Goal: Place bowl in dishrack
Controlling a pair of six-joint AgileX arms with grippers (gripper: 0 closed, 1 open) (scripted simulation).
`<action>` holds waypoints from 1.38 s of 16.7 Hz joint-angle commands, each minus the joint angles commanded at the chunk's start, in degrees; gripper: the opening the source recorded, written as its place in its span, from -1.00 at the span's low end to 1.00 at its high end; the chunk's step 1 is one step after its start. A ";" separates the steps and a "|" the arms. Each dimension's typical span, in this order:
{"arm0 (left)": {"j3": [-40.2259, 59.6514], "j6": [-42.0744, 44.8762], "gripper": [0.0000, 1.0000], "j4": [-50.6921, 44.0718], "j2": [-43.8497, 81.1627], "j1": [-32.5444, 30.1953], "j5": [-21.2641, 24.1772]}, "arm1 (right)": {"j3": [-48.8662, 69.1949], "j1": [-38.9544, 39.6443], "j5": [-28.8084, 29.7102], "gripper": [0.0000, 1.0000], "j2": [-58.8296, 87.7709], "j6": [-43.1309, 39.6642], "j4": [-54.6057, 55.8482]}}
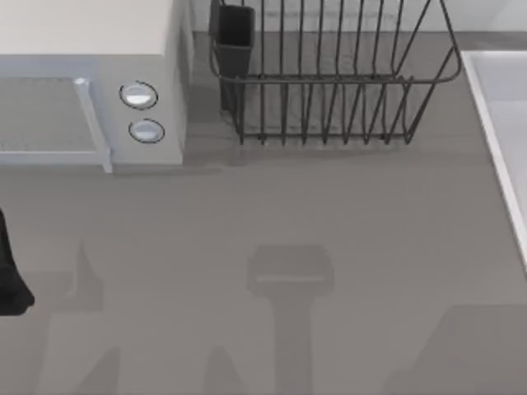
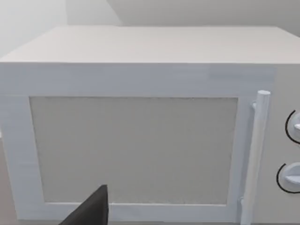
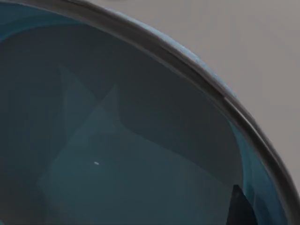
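The dishrack [image 1: 329,82] stood at the far edge of the grey table [image 1: 329,214], a dark grey wire basket with a row of thin upright tines along its near side and a curved top rail. A dark rectangular utensil cup [image 1: 235,37] sat at the rack's corner nearest the white microwave [image 1: 90,90], which stood just beside the rack, on the table's left. Two round knobs [image 1: 140,96] were set one above the other on the microwave's front, next to its vertical door handle [image 2: 257,154].

The bowl [image 3: 117,140] appeared in the right wrist view, very close to the camera: a deep teal-blue inside, smooth and glossy, with a darker greyish rim curving across the grey table surface behind it. A small dark tip of a finger [image 3: 239,208] showed just inside the rim; whether the right gripper was clamping the bowl could not be told.

The left arm [image 1: 10,276] sat at the table's left edge, in front of the microwave and well apart from the dishrack. A dark fingertip [image 2: 91,208] of it showed before the microwave door; its opening could not be told.
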 joint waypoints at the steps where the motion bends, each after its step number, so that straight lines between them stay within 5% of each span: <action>1: 0.00 0.00 1.00 0.00 0.00 0.00 0.00 | 0.01 0.46 0.54 -1.00 -0.03 0.32 0.43; 7: 0.00 0.00 1.00 0.00 0.00 0.00 0.00 | 0.11 14.82 11.84 -1.00 0.01 6.69 13.56; 18: 0.00 0.00 1.00 0.00 0.00 0.00 0.00 | -5.34 70.24 43.03 -1.00 -3.33 25.66 64.32; 23: 0.00 0.00 1.00 0.00 0.00 0.00 0.00 | -9.15 89.16 55.86 -1.00 -7.85 33.79 83.61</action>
